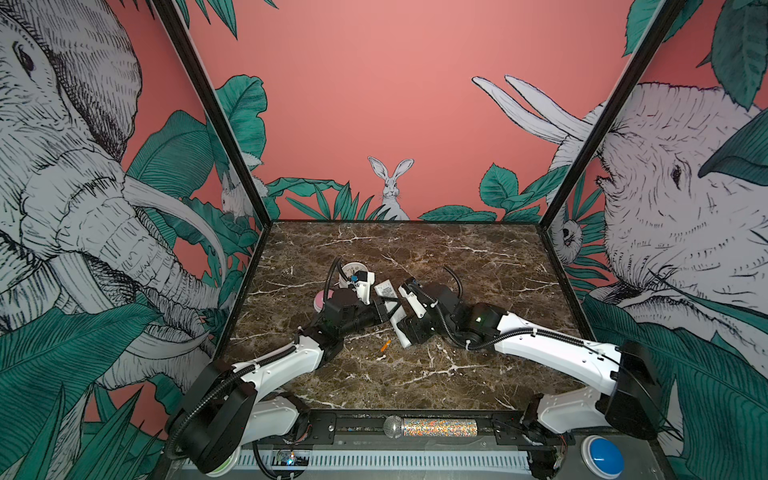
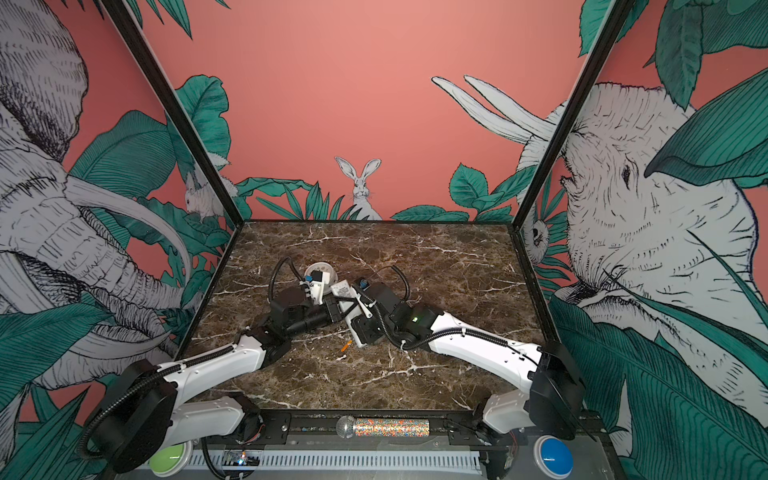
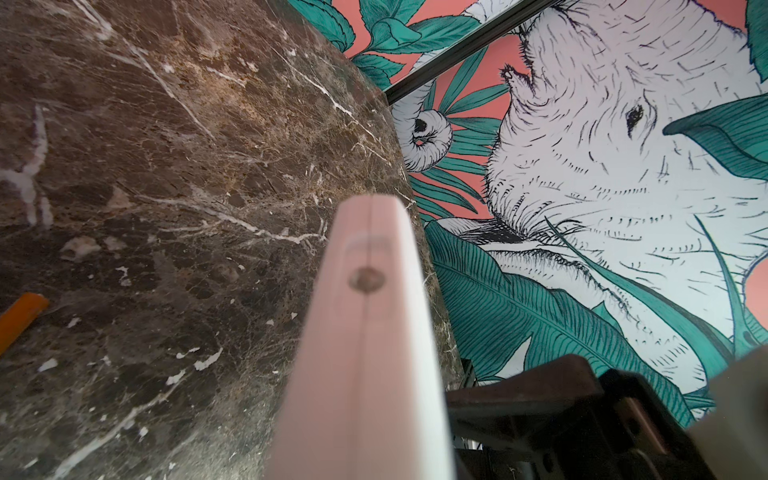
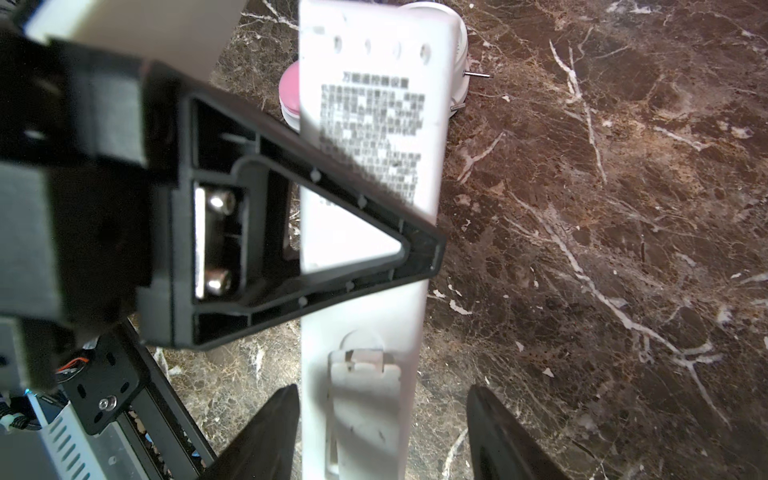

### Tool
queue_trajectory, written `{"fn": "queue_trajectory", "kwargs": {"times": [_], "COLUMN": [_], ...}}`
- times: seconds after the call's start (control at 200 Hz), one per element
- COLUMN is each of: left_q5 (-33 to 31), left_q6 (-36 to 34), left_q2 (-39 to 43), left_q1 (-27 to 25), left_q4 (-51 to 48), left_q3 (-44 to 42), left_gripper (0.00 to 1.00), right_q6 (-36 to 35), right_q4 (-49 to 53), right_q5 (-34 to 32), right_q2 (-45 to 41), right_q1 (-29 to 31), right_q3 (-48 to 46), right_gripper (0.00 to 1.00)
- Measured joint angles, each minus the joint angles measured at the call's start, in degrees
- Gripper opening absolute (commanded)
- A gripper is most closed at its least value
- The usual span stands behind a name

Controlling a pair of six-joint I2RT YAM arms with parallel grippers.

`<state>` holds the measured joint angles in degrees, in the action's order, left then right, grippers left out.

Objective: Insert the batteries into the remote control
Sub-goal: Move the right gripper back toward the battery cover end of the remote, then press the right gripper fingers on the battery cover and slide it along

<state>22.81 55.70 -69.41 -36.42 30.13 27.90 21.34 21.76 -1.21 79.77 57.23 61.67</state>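
Observation:
The remote control point(image 4: 374, 320) is held above the marble table with its plain back, printed label and battery cover point(image 4: 361, 399) facing the right wrist camera. My left gripper point(image 1: 383, 309) is shut on its middle, one black triangular finger point(image 4: 415, 249) lying across the label. My right gripper point(image 4: 382, 390) is open and straddles the cover end. One of its fingers lies against the remote's edge and the other stands clear of it. In the left wrist view the remote point(image 3: 365, 332) fills the middle, blurred. One orange battery point(image 1: 385, 345) point(image 2: 346, 345) point(image 3: 20, 316) lies on the table nearer the front.
A round white clock point(image 1: 353, 269) and a pink-topped round thing point(image 1: 319, 300) sit just left of and behind the grippers. A glittery microphone point(image 1: 432, 427) lies on the front rail. Printed walls close in three sides of the marble table point(image 1: 478, 270).

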Motion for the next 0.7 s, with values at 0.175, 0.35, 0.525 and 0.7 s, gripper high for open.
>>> {"fn": "queue_trajectory", "kwargs": {"times": [0.175,0.35,0.525,0.7], "left_q5": [0.0,0.0,0.0,-0.02], "left_q6": [0.02,0.02,0.02,0.02], "left_q2": [0.0,0.0,0.0,0.0], "left_q1": [0.0,0.0,0.0,0.0], "left_q4": [0.02,0.02,0.02,-0.02], "left_q3": [-0.02,-0.07,-0.31,-0.33], "left_gripper": [0.0,0.0,0.0,0.0], "right_q6": [0.37,0.61,0.81,1.03], "right_q4": [-0.13,-0.35,-0.48,-0.87], "right_q5": [0.13,0.24,0.57,0.81], "right_q2": [0.11,0.52,1.03,1.46], "right_q1": [-0.02,-0.02,-0.02,-0.02], "right_q3": [0.0,0.0,0.0,-0.02], "right_gripper": [0.62,0.56,0.53,0.49]}}
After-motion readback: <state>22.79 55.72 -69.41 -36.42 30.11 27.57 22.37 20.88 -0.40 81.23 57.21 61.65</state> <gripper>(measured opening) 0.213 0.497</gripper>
